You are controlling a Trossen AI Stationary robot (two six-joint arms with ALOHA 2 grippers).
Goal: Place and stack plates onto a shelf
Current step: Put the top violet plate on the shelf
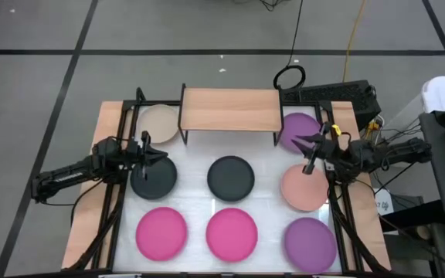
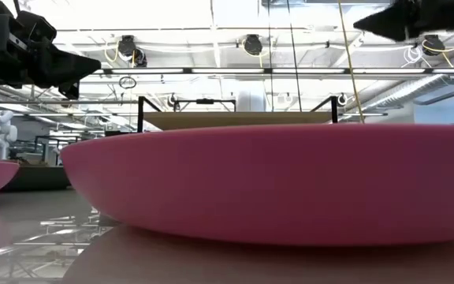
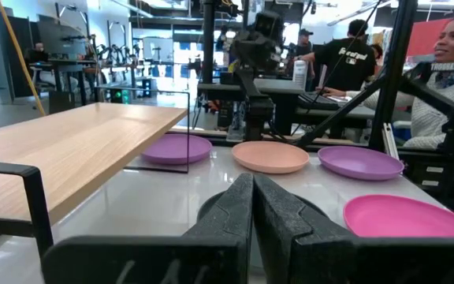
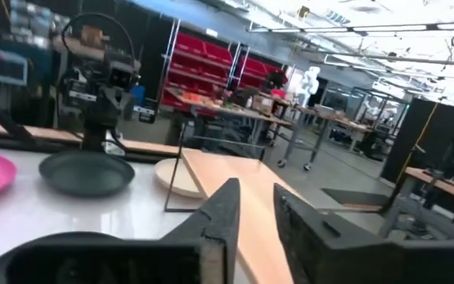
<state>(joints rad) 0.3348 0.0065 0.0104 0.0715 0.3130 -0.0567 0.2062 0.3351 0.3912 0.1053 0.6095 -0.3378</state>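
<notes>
Hovering: left gripper (image 1: 147, 148), fingers together, above dark grey plate (image 1: 154, 175); right gripper (image 1: 312, 151), fingers slightly apart, over purple plate by shelf. Shelf (image 1: 230, 108) bare. Risk: closed fingers could push plate, not grasp it.

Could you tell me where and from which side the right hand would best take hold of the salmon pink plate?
Probably by its rim. The salmon pink plate lies flat on the white table, so only its raised edge offers the fingers something to pinch. The right hand hovers just past the plate's shelf-side edge with fingers slightly apart; coming down there looks shortest. The purple plate sits close behind, leaving little room.
</notes>
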